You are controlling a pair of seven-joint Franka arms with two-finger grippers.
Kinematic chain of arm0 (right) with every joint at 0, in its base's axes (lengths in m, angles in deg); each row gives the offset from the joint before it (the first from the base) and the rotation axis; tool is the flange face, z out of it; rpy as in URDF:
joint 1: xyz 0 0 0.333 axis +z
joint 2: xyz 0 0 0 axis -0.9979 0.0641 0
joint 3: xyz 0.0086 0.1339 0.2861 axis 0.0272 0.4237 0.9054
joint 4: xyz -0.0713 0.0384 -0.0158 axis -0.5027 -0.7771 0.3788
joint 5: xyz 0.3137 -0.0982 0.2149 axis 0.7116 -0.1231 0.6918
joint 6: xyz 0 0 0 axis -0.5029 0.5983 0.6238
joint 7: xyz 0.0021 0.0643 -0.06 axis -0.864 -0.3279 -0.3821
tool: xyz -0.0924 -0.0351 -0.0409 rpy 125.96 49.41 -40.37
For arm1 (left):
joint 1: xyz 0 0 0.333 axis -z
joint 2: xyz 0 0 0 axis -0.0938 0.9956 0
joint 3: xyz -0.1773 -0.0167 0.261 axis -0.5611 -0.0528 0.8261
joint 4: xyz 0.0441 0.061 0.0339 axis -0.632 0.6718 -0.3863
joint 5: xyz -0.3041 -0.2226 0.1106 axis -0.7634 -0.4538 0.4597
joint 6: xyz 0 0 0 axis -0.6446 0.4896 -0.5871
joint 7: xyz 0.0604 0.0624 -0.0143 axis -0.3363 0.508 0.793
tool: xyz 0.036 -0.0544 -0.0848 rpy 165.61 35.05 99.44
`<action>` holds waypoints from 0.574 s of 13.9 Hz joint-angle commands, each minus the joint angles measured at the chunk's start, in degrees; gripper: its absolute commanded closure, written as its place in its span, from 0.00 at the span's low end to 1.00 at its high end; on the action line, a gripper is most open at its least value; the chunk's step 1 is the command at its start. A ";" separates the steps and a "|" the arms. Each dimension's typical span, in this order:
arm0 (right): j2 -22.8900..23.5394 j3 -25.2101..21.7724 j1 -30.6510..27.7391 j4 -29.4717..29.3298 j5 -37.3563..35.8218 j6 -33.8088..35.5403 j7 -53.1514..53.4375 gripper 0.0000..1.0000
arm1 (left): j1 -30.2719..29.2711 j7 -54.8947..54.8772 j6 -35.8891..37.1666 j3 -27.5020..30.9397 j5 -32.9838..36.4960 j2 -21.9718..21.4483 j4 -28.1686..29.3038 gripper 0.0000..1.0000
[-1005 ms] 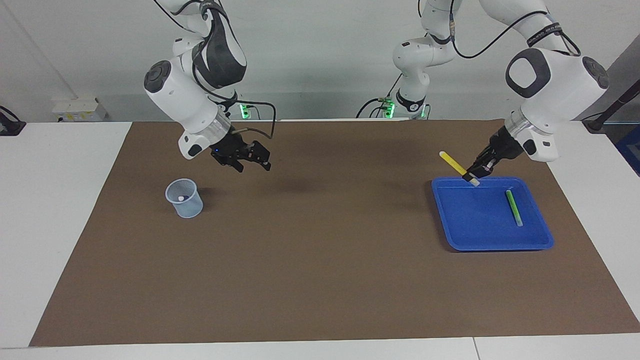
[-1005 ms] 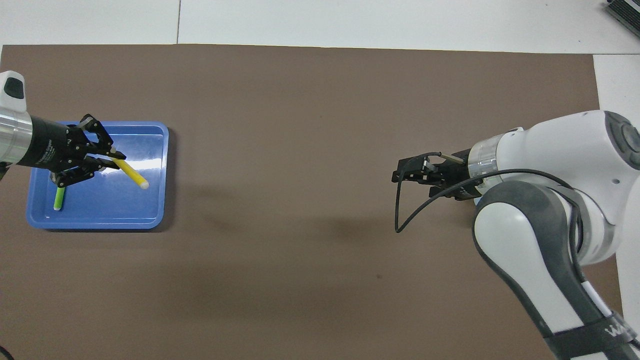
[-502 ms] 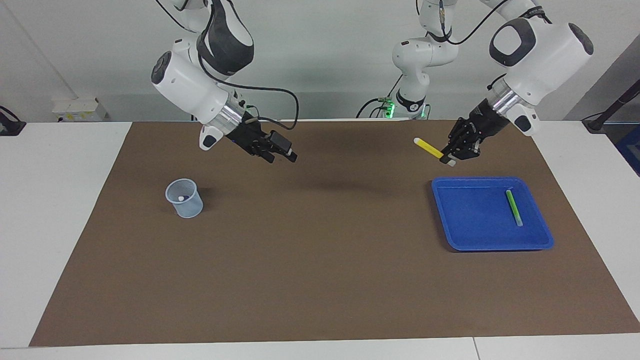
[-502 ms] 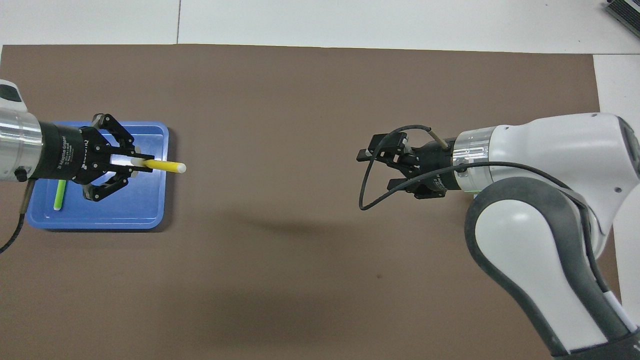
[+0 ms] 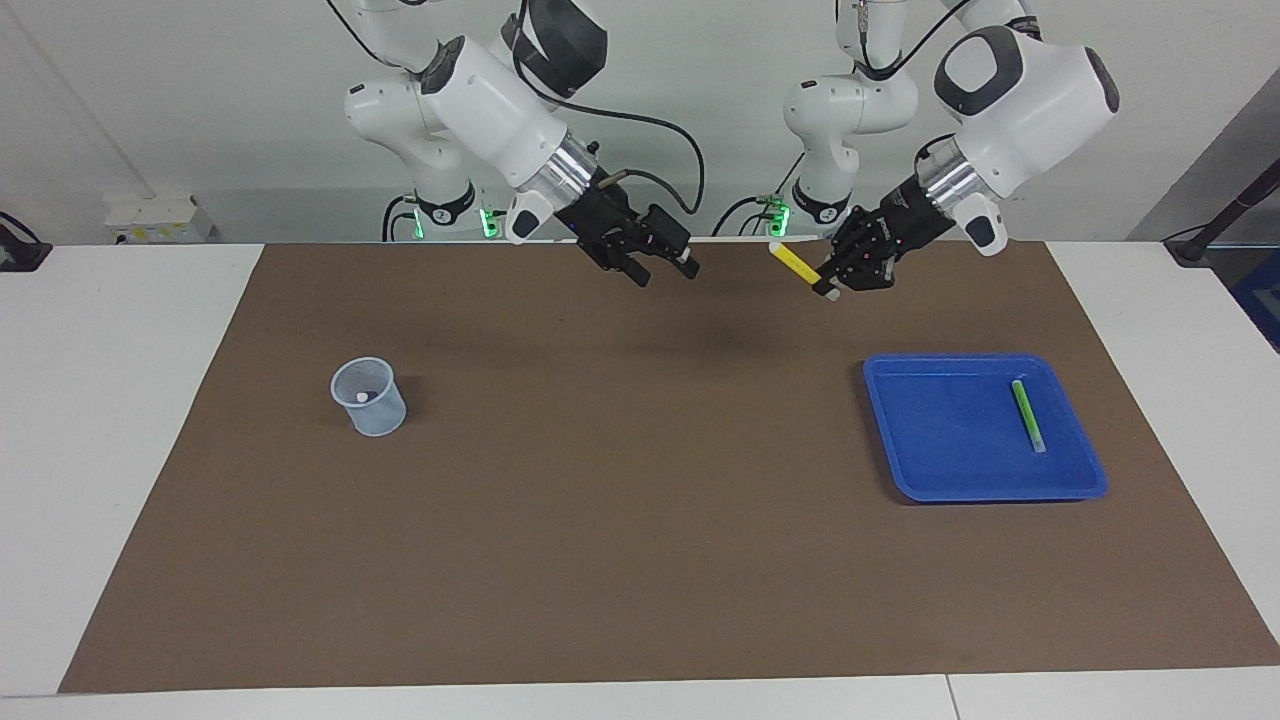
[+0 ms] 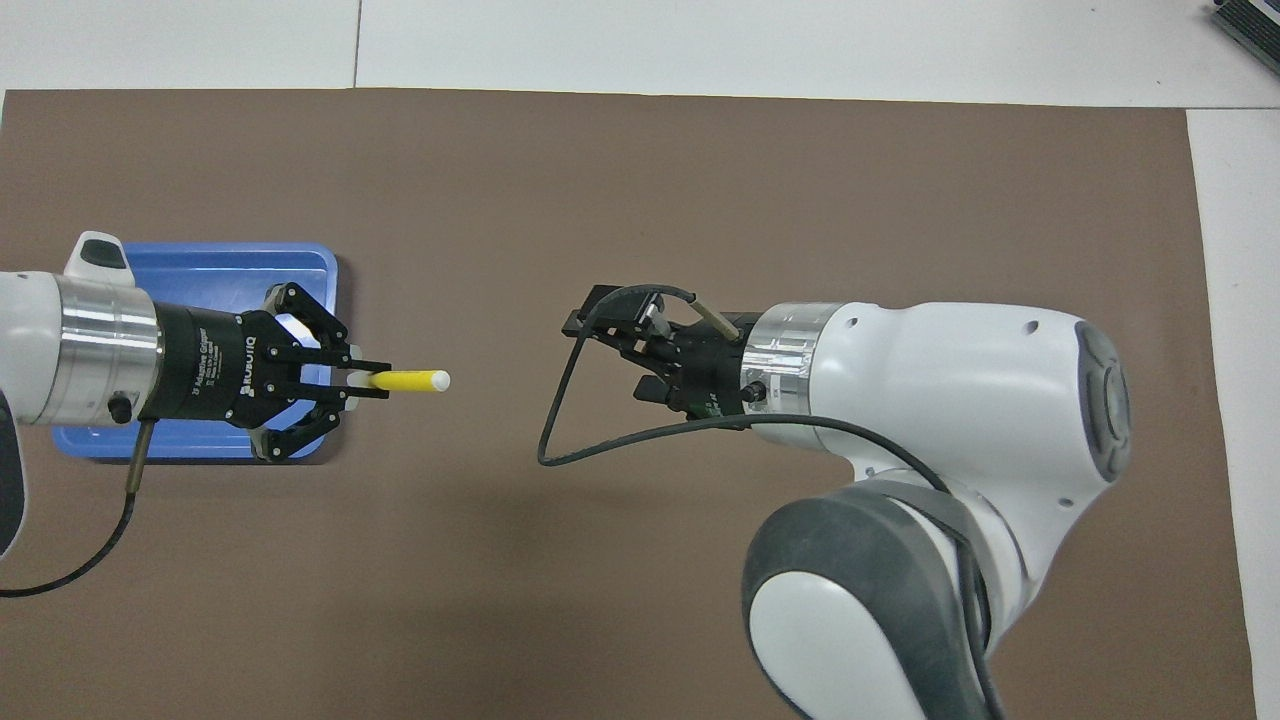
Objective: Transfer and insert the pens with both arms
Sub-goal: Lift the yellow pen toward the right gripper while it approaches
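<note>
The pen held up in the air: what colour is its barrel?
Yellow pen, seen best in the overhead view.

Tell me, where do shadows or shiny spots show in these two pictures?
Facing view: soft blurred shadows lie on the brown mat under the raised left gripper with the yellow pen and the open right gripper; the cup casts a small dark one. Overhead view: a faint shadow streak on the mat; the blue tray shows a bright white glare by the left gripper's fingers.

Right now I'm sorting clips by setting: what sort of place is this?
Likely a robotics lab bench: a plain white table with a brown mat, a blue tray, a cup.
</note>
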 commanded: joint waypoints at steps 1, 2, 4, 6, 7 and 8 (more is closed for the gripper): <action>0.60 0.02 4.95 -0.43 1.11 -6.32 2.70 0.00 | 0.92 1.82 -1.12 0.73 -1.71 -4.57 4.85 1.00; 0.69 0.02 6.88 -0.43 1.02 -8.78 3.93 0.00 | 1.10 2.87 -1.39 0.73 -1.71 -4.66 4.94 1.00; 1.03 0.11 10.13 -1.21 0.41 -12.48 5.96 0.00 | 2.50 4.80 -2.44 0.73 -1.89 -4.74 5.29 1.00; 1.48 0.11 11.29 -1.92 0.41 -13.37 6.67 0.00 | 2.59 5.69 -2.88 0.73 -1.89 -4.74 5.29 1.00; 1.56 0.11 11.73 -2.53 0.41 -13.37 6.67 0.00 | 2.59 5.78 -2.80 0.73 -1.89 -4.74 5.29 1.00; 2.00 0.11 11.82 -2.80 0.32 -13.46 6.67 0.00 | 2.59 5.87 -2.79 0.73 -1.89 -4.74 5.29 1.00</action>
